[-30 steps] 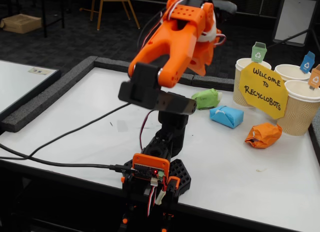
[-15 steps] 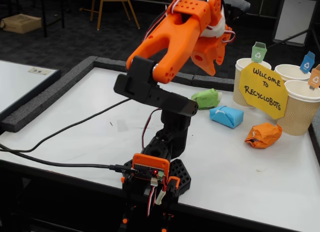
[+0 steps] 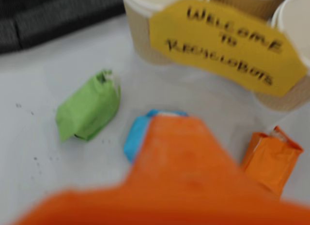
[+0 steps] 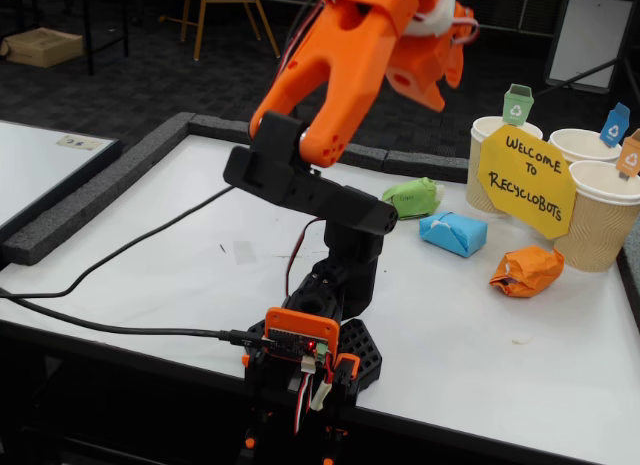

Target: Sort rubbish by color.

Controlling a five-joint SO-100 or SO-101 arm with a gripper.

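Note:
Three crumpled paper wads lie on the white table in front of the cups. The green wad [image 3: 89,111] [image 4: 412,197] is leftmost, the light blue wad [image 3: 134,140] [image 4: 453,232] is in the middle, and the orange wad [image 3: 271,157] [image 4: 527,270] is to the right. My orange gripper [image 4: 435,90] is raised well above the table, over the green and blue wads. In the wrist view one blurred orange finger [image 3: 184,167] covers part of the blue wad. It holds nothing that I can see. The jaw gap is not visible.
Three beige ribbed paper cups stand at the back right: one with a green tag [image 4: 518,100], one with a blue tag [image 4: 583,145], one with an orange tag [image 4: 605,220]. A yellow sign [image 4: 525,180] [image 3: 223,41] leans on them. A black foam border [image 4: 90,200] edges the table. A cable [image 4: 120,330] runs left.

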